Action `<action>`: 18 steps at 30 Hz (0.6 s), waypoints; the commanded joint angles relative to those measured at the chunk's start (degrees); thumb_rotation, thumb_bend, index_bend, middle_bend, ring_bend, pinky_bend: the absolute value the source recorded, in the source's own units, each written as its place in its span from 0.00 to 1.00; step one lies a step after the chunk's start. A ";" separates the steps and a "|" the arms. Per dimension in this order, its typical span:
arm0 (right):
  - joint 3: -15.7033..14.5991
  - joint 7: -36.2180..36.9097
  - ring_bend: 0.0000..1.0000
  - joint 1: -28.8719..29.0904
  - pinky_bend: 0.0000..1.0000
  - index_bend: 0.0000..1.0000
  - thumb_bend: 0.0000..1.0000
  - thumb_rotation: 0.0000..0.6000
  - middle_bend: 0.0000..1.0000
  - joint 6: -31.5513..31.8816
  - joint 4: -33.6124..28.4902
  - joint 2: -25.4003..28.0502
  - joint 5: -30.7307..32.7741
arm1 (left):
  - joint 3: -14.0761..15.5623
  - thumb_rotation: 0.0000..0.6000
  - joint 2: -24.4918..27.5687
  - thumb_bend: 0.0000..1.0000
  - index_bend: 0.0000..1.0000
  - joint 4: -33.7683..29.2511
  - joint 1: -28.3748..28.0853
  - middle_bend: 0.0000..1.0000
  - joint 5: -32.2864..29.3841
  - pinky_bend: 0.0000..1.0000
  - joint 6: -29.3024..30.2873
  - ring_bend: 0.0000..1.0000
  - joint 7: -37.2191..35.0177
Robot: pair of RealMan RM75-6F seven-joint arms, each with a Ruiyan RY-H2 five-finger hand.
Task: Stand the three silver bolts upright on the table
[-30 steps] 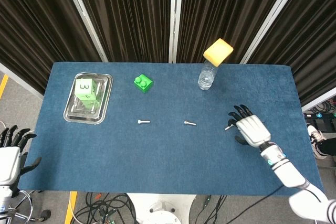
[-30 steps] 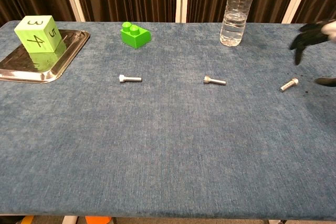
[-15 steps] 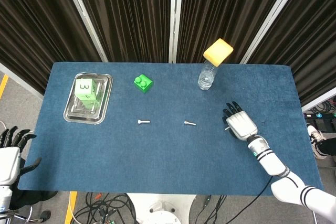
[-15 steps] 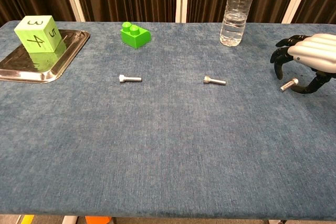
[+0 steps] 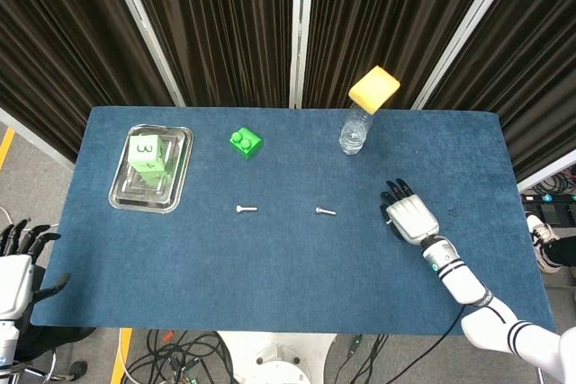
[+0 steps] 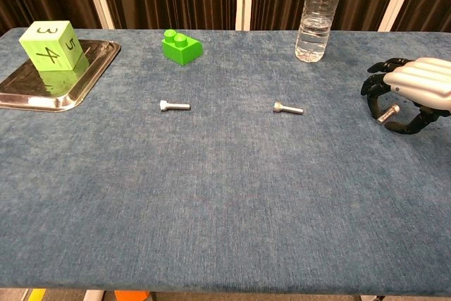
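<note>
My dark right fingers (image 6: 373, 88) curl down over the third short silver steel bolt (image 6: 387, 112), which lies tilted on its side near the right edge of the bench; the thumb sits just on its near side and the other fingers on its far side, cupped close around it, but I cannot tell from either view whether they actually touch or pinch it. The silver back of my right hand (image 6: 416, 89) arches over the bolt, and in the head view the hand (image 5: 409, 218) covers most of the bolt. Further in along the blue cloth-covered bench (image 6: 225, 202), the second silver bolt (image 6: 288, 108) lies flat near the middle, and the first silver bolt (image 6: 174, 106) lies flat to its left, the two well apart and both on their sides. Toward the far edge stands a clear plastic water bottle (image 6: 316, 12), upright, with a yellow sponge block (image 5: 373, 89) resting on its top in the head view. A bright green two-stud toy brick (image 6: 181, 46) sits near the far edge, left of centre. In the far left corner a shiny steel tray (image 6: 84, 75) carries a light green numbered cube (image 6: 53, 46). My left hand (image 5: 16, 269) hangs off the near left corner of the bench, fingers spread and holding nothing.
</note>
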 commanded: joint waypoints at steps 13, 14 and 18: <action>2.13 7.20 0.00 -1.52 0.00 0.55 0.36 1.00 0.25 2.52 -2.39 1.71 3.49 | 0.10 1.00 0.01 0.18 0.28 0.24 0.13 0.17 0.33 0.00 0.01 0.01 -0.53; 2.35 7.94 0.00 -1.67 0.00 0.55 0.36 1.00 0.25 2.58 -2.47 1.92 3.88 | 0.09 1.00 0.01 0.18 0.28 0.21 0.11 0.17 0.32 0.00 -0.02 0.01 -0.47; 3.29 11.73 0.00 -2.45 0.00 0.55 0.36 1.00 0.25 2.97 -2.17 2.31 5.48 | 0.14 1.00 0.01 0.18 0.28 0.37 0.13 0.17 0.15 0.00 -0.24 0.01 -0.46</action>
